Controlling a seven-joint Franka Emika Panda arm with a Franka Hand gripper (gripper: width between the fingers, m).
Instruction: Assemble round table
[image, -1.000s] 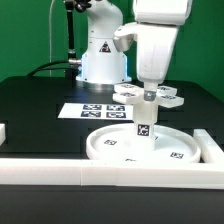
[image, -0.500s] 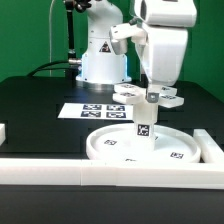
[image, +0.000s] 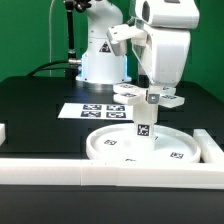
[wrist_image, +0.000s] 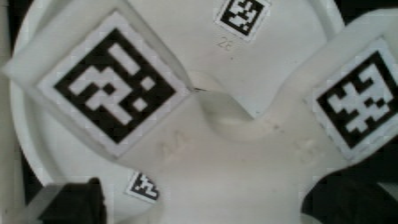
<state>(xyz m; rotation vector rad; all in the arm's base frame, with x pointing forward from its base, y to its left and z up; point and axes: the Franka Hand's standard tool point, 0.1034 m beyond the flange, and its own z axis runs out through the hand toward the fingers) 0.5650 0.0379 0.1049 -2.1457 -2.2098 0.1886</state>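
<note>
Exterior view, as I see it from my station: the round disc (image: 145, 147) lies flat on the black table (image: 40, 100), close against the white border rail (image: 110, 170) along the table's near edge. The cylinder leg (image: 145, 122) stands upright on the disc, near its middle, a square tag facing the camera. The gripper (image: 150, 93) hangs directly above the leg; its jaws stand spread wide and hold nothing, though I cannot tell whether the fingertips touch the leg's top. On top of the leg sits the cross-shaped piece (image: 150, 95), partly hidden by the gripper. The marker board (image: 97, 111) lies flat just beyond the disc, on the exterior view's left.

Wrist view: the cross-shaped piece (wrist_image: 214, 110) fills the picture, its arms bearing square tags.
</note>
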